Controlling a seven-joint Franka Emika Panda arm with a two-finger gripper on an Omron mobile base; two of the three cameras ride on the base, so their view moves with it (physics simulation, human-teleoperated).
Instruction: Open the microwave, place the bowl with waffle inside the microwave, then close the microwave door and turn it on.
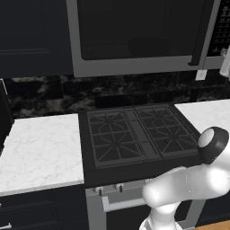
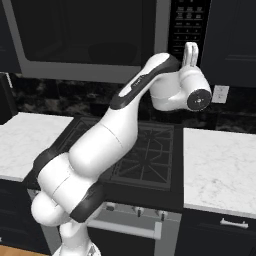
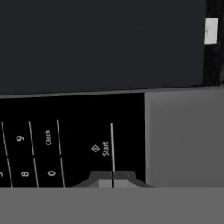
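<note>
The microwave (image 1: 134,66) hangs above the stove with the microwave door (image 1: 139,27) flush in its grey frame. The door's black bar handle (image 1: 203,33) stands at its right side. Behind the dark glass a dim rounded shape, the bowl (image 1: 148,46), rests inside. The waffle is hidden. My gripper (image 2: 190,47) is shut and points at the dark button panel (image 2: 188,22) on the microwave's right edge. In the hand view the shut fingertips (image 3: 113,180) sit just under the Start button (image 3: 100,148), very near the panel.
A black stove (image 1: 139,132) with grates lies below the microwave. White marble counters (image 1: 40,150) (image 2: 220,165) flank it. A wall outlet (image 2: 219,93) sits on the dark backsplash. Dark cabinets (image 1: 31,36) stand beside the microwave.
</note>
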